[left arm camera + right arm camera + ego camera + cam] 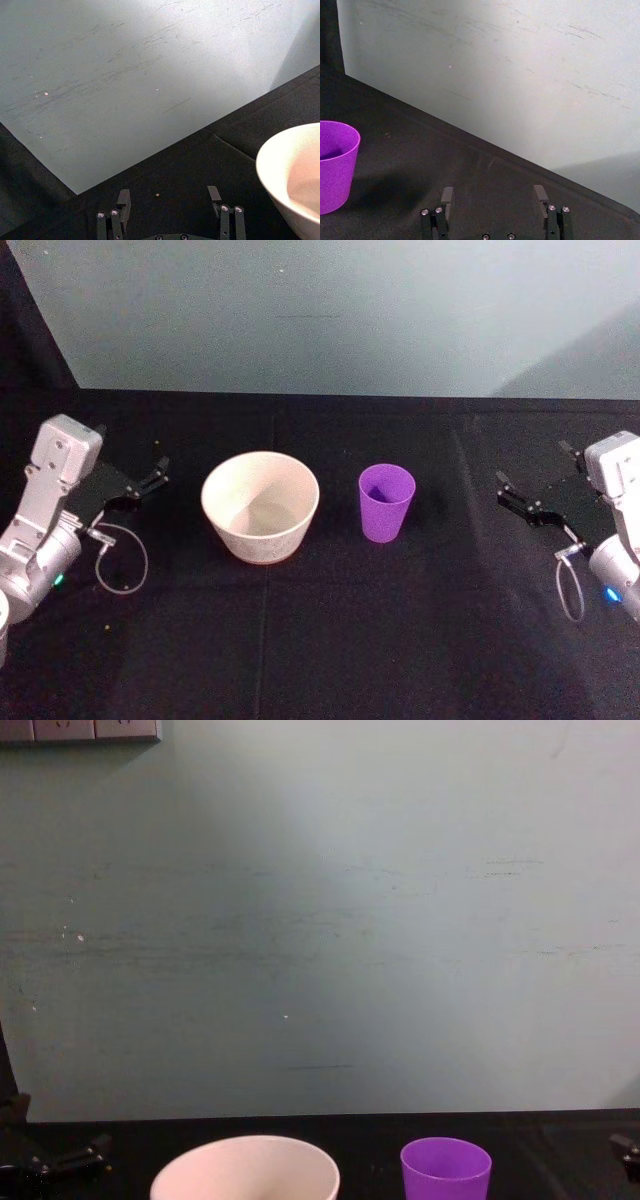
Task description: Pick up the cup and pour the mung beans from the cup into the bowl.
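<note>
Head view: my left gripper (pixel 140 465) and right gripper (pixel 530 476) hang spread, empty, flanking the bowl (pixel 255 536); I fear a clumsy approach toppling the cup (pixel 386 505) beside it.

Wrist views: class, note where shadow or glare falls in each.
Right wrist view: the small purple plastic cup throws a soft shadow on the black cloth beside it. Left wrist view: the wide cream bowl has a rim washed out white; the pale wall behind glares.

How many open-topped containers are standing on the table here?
2. The bowl sits left of centre; the cup stands just to its right, apart from it. The left gripper and right gripper sit at the table's sides, jaws open. None seems hidden.
</note>
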`<control>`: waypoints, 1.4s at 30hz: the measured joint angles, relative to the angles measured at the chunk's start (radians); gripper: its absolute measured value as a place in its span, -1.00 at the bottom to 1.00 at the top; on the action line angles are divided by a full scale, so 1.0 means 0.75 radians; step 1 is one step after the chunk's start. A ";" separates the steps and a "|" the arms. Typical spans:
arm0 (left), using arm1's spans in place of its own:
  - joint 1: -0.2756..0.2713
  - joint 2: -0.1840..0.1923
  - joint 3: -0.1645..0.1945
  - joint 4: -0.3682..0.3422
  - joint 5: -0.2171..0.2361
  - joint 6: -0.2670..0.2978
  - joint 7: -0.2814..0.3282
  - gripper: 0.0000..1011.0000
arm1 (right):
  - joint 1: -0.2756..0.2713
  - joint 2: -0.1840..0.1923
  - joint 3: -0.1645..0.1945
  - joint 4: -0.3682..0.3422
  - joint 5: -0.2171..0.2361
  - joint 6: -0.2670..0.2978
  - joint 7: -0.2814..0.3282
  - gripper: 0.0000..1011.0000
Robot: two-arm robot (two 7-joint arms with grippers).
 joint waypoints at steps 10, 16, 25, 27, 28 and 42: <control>0.000 0.000 0.000 0.000 0.000 0.000 0.000 0.98 | 0.000 0.000 0.000 0.000 0.000 0.000 0.000 0.98; 0.000 0.000 0.000 0.000 0.000 0.000 0.000 0.98 | -0.011 -0.005 -0.003 -0.011 -0.001 0.005 0.012 0.98; 0.000 0.000 0.000 0.000 0.000 0.000 0.000 0.98 | -0.054 -0.049 -0.054 -0.075 0.008 0.051 0.141 0.98; 0.000 0.000 0.000 0.000 0.000 0.000 0.000 0.98 | -0.059 -0.068 -0.059 -0.078 0.028 0.052 0.176 0.98; 0.000 0.000 0.000 0.000 0.000 0.000 0.000 0.98 | -0.061 -0.076 -0.060 -0.078 0.037 0.052 0.190 0.98; 0.000 0.000 0.000 0.000 0.000 0.000 0.000 0.98 | 0.004 -0.226 -0.064 0.051 0.108 0.012 0.342 0.98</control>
